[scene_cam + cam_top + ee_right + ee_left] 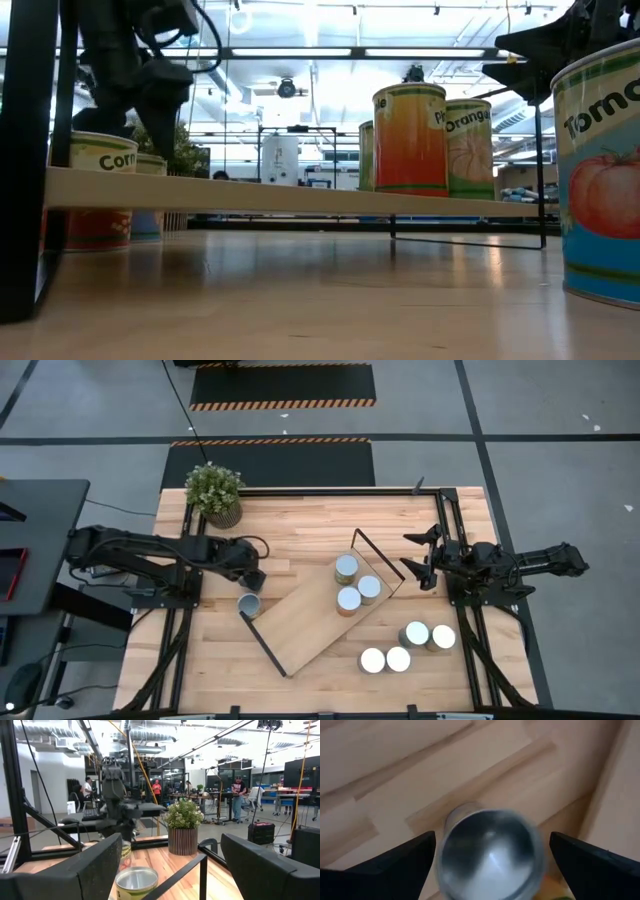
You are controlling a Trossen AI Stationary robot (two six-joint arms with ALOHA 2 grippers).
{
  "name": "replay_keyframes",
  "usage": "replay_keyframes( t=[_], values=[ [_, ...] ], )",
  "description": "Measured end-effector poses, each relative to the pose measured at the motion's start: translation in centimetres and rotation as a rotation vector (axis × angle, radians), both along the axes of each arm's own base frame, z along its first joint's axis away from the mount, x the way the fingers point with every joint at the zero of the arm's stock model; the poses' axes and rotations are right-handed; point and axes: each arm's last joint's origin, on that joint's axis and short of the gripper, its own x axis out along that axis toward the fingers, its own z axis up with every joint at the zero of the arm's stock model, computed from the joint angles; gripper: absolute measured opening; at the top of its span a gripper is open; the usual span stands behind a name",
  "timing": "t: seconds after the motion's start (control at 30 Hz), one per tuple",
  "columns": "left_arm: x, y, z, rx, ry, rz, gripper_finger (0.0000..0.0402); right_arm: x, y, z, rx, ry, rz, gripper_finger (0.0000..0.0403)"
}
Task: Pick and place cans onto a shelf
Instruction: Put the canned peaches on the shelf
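Note:
The shelf (310, 615) lies slantwise in the middle of the table, with black wire frames at both short ends. Three cans (354, 586) stand on its far right part. Two cans stand on the table beside the shelf's left end. My left gripper (255, 581) hangs open just above one of these cans, and in the left wrist view the fingers (400, 862) stand on either side of its silver top (490, 852) without touching. Several more cans (415, 633) stand on the table at the near right. My right gripper (410, 556) is open and empty above the shelf's right end.
A potted green plant (214, 493) stands at the table's far left corner. The shelf's right wire frame (378, 555) rises just left of my right gripper. People and workbenches show in the room beyond the table (235, 790).

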Motion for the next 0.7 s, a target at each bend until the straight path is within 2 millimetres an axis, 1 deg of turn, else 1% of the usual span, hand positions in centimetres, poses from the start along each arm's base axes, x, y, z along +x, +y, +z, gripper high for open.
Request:
replay_keyframes(
  t=[0.1, 0.23, 0.37, 0.5, 0.7],
  values=[
    [0.0, 0.0, -0.4, -0.002, 0.018, -0.014, 0.0398, 0.0, 0.0, 0.0, 0.000, -0.002, 0.000, 0.0347],
    [0.4, 0.0, -0.3, 0.013, -0.019, -0.054, 0.0398, 0.0, 0.0, 0.0, 0.000, -0.002, 0.000, 0.0347],
    [0.4, -0.1, -0.4, 0.019, -0.005, -0.082, 0.0398, 0.0, 0.0, 0.0, 0.000, -0.002, -0.001, 0.0347],
    [0.8, -0.2, -0.9, 0.023, 0.018, -0.113, 0.0398, 0.0, 0.0, 0.0, 0.000, -0.002, 0.000, 0.0347],
    [1.5, -0.4, -2.2, -0.019, 0.082, -0.159, 0.0396, 0.0, 0.0, 0.0, 0.000, -0.003, -0.001, 0.0347]
  ],
)
